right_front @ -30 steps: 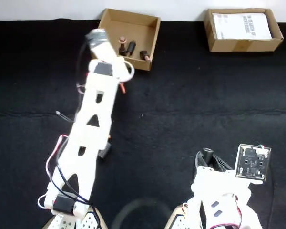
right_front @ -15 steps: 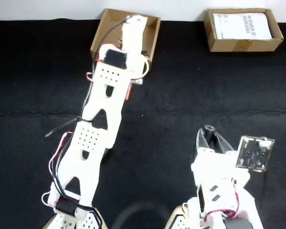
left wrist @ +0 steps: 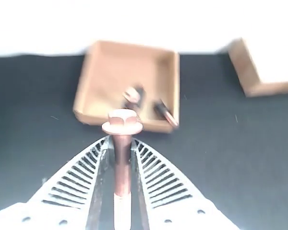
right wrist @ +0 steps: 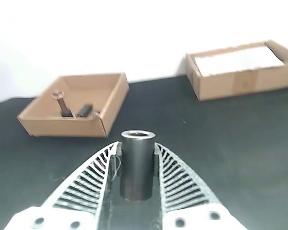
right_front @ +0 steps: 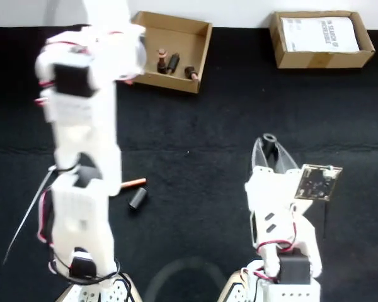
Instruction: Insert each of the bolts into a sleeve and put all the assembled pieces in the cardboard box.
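Since half a second ago my left arm has pulled back off the cardboard box [right_front: 176,38] and swung up toward the left edge of the high view, uncovering the box. My right arm has pushed forward over the worktop [right_front: 208,138]. The left claw [left wrist: 120,141] is clamped on a bolt [left wrist: 122,122]: copper-coloured, flanged head sticking out past the fingertips, shank running back between the fingers. From that wrist the cardboard box [left wrist: 110,81] lies ahead, beyond the bolt head. The right claw [right wrist: 137,148] grips a sleeve [right wrist: 137,163], a dark cylinder with its open end up, pinched between both ribbed fingers. From above, that right claw [right_front: 269,151] sits mid-worktop with the sleeve [right_front: 268,139] at its tip, well apart from both boxes. Three assembled pieces [right_front: 162,61] lie in the cardboard box toward its right half, near each other. A loose bolt [right_front: 133,183] lies flat on the worktop just right of the left arm, and a loose sleeve [right_front: 137,198] lies on its side just beside it, nearer the arm bases; I can't tell whether the two touch. A second box [right_front: 321,60] sits at the far right edge with a white sheet [right_front: 321,33] inside. The right wrist view has the cardboard box [right wrist: 62,127] far off one side and the second box [right wrist: 240,84] off the other.
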Controlling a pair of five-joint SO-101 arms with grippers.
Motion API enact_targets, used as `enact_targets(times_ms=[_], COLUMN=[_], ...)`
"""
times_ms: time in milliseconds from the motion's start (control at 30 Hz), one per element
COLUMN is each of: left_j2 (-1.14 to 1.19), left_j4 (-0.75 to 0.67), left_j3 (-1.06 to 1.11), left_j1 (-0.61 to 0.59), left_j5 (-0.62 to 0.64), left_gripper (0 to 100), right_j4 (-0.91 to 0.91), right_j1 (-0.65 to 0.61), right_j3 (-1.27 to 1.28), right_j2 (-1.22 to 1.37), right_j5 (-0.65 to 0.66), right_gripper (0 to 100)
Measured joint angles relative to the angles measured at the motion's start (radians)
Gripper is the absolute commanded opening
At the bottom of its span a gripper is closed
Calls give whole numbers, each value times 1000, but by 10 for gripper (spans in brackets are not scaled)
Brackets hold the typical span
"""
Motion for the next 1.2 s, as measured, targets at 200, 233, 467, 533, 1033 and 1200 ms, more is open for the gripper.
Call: enact_targets(times_ms=[200, 233, 467, 533, 1033, 1200], left_j2=[-213, -253, -597, -710, -1117, -1120], left_j4=[2, 2, 2, 2, -84, -310], left_j3=[0, 8, 338, 488, 1227, 1427], left_j1=[-89, -92, -92, -92, -92, -92], left_j5=[0, 0, 0, 0, -3, -3], left_gripper=[9, 9, 9, 9, 9, 9], right_j4=[-244, -270, -393, -413, -439, -442], right_j1=[-100, -117, -224, -245, -338, -396], right_j3=[78, 83, 94, 95, 106, 107], right_j2=[0, 0, 0, 0, 0, 0], right_j5=[0, 0, 0, 0, 0, 0], right_gripper=[6, 6, 6, 6, 6, 6])
